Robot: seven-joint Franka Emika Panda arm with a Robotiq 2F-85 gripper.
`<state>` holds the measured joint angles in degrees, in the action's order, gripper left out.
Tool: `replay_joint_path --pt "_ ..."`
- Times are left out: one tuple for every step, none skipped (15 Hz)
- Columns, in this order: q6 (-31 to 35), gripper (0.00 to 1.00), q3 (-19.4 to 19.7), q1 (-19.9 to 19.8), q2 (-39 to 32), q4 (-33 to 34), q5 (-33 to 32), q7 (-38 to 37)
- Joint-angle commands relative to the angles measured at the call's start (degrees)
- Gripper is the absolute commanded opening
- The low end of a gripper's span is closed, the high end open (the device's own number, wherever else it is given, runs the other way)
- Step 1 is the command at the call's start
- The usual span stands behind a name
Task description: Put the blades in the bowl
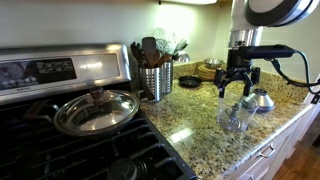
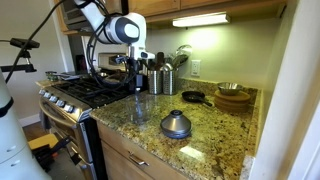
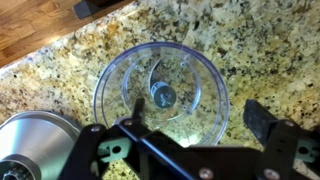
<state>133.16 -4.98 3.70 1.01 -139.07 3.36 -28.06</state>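
We've got the blades (image 3: 162,93) sitting inside the bowl (image 3: 112,70). Our fingers (image 3: 262,118) hang above it, spread wide and empty. There's a silver lid (image 3: 30,145) at the bowl's 8 o'clock.

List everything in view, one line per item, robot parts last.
bowl: one, clear, on the counter below the gripper
blades: one, grey, inside the bowl
domed lid: one, silver, beside the bowl
lidded pan: one, silver, on the stove
utensil holder: at least one, metal, counter back
black dish: one, near the wall
stack of round wooden boards: one, brown, far corner
stove: one, black-topped
gripper: one, black, open
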Motion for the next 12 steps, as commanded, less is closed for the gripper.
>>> replay_joint_path --pt "-3.1 1.0 0.0 0.3 7.6 -3.4 1.5 0.8" --pt "-3.8 1.0 -0.1 0.2 8.6 -3.6 1.8 1.0" --pt "-4.6 1.0 -0.2 0.3 9.6 -3.7 2.8 1.6" --pt "-5.3 1.0 -0.2 0.4 10.3 -3.8 4.3 2.9" --pt "-6.1 1.0 -0.1 0.5 11.1 -3.8 5.7 3.9" --pt "-6.7 1.0 0.0 0.8 11.6 -3.9 8.1 5.5" --pt "-5.1 1.0 -0.6 -0.1 8.1 -1.9 4.7 2.9" --pt "-5.7 1.0 -0.7 0.0 8.8 -2.0 6.0 3.8" --pt "-6.0 1.0 -0.7 0.0 9.2 -2.0 6.5 4.3" --pt "-6.0 1.0 -0.7 0.1 9.3 -2.1 6.7 4.4" --pt "-6.1 1.0 -0.7 0.1 9.3 -2.1 6.8 4.5" --pt "-6.1 1.0 -0.7 0.1 9.3 -2.1 6.8 4.6"
